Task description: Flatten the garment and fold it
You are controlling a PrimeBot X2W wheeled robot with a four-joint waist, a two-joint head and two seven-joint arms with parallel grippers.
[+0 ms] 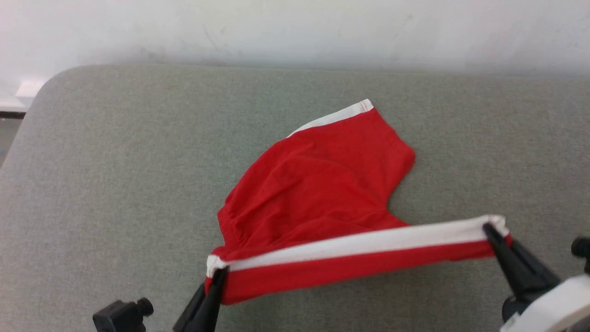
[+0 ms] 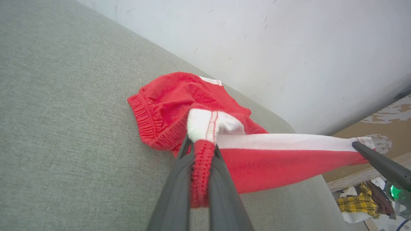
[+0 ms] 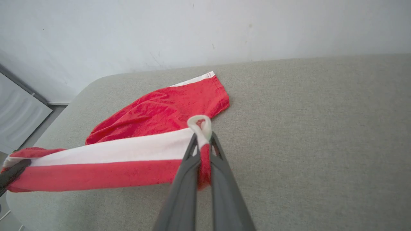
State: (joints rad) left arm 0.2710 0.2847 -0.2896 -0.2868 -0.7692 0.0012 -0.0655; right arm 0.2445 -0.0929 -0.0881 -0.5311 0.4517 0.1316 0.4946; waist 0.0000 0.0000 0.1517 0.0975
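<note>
- On the grey fabric-covered table (image 1: 115, 184), toward its near edge, lies the garment (image 1: 322, 184), a pair of red shorts. Most of it rests rumpled on the surface and trails away toward the pale wall (image 1: 295, 27).
- One white side stripe (image 1: 368, 240) is pulled into a straight band between the two grippers; this edge is raised well above the table, with a shadow beneath it.
- The left gripper (image 1: 216, 276) has its fingers pinched tight on the stripe's end at the gathered elastic waistband (image 2: 144, 118), and cloth is bunched between them.
- The right gripper (image 1: 488, 230) is clamped on the stripe's other end at the leg hem, where a small loop of white fabric sticks out past the fingertips.
- The other leg (image 1: 364, 120) lies flat and points at the wall, its own white stripe along the far side.
</note>
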